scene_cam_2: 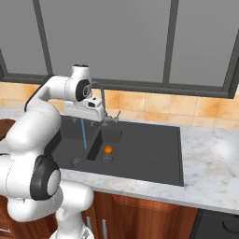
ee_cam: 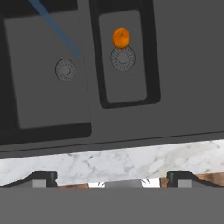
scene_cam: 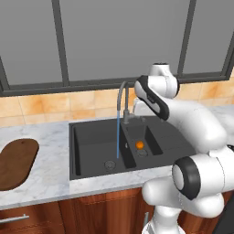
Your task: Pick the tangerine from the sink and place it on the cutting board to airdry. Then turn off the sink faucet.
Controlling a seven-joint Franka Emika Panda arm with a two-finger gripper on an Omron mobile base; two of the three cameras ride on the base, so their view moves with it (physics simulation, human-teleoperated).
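The tangerine (scene_cam: 140,145) (scene_cam_2: 108,150) (ee_cam: 121,38) lies in the small basin of the black sink (scene_cam: 91,146) (scene_cam_2: 149,149), touching the far side of that basin's drain (ee_cam: 123,58). My gripper (ee_cam: 111,179) is open and empty, high above the sink's front rim and looking down into both basins. Its white hand (scene_cam_2: 85,109) hangs well short of the grey gooseneck sink faucet (scene_cam: 121,98) (scene_cam_2: 101,91). A blue water stream (scene_cam: 118,137) (ee_cam: 57,30) runs into the large basin. The dark brown cutting board (scene_cam: 16,162) lies on the counter far to the left.
A white marble counter (scene_cam: 50,137) (scene_cam_2: 210,158) surrounds the sink, with a tan tiled backsplash (scene_cam: 55,103) and a large window behind it. Wooden cabinet fronts (scene_cam_2: 149,219) run below the counter edge. My arm's upper links (scene_cam: 196,123) cover the sink's right end.
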